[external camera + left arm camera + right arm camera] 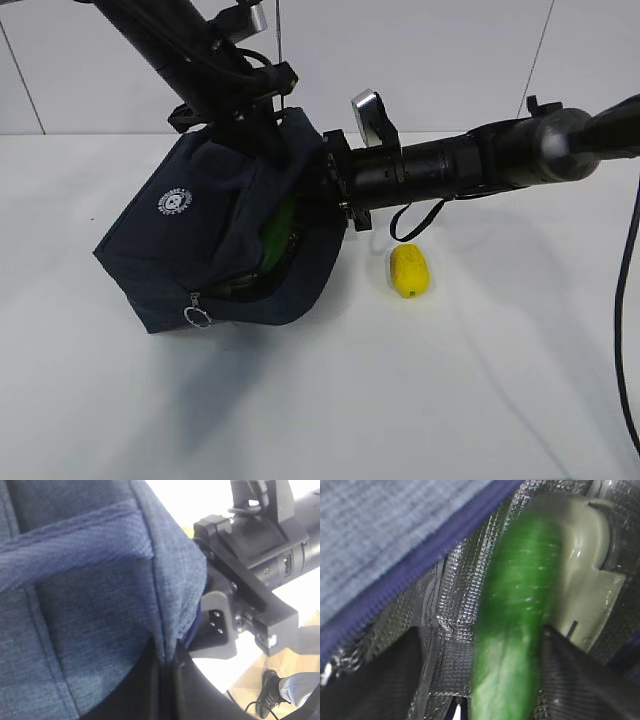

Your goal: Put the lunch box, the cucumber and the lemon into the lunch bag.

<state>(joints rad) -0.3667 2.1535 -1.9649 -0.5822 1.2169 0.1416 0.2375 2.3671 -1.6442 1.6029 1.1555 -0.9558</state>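
On the white table (330, 400), a dark navy lunch bag (200, 240) is tipped up on one lower corner, its open mouth turned to the right and slightly down. A small white round logo (174, 203) shows on its side, and a metal ring pull (199, 318) hangs at the lower edge by the zipper. Inside the silver-lined opening, the cucumber (512, 630) lies lengthwise, a strip of its green also showing at the bag's mouth from the outside. Just beside it, deeper in, sits the pale sage-green lid of the lunch box (585, 565), touching or nearly touching the cucumber. The lemon (410, 271) rests on the table to the right of the bag, apart from it and outside.

The left pincer (167, 662) comes down from above and is closed tight on the bag's fabric at its upper edge, holding the bag tilted. The right pincer (480, 680) reaches in horizontally from the right, its tips inside the bag's mouth; its dark fingers (585, 680) stand apart on either side of the cucumber, and I cannot tell whether they press on it or stand loose around it. A black cable (625, 300) hangs down at the far right edge
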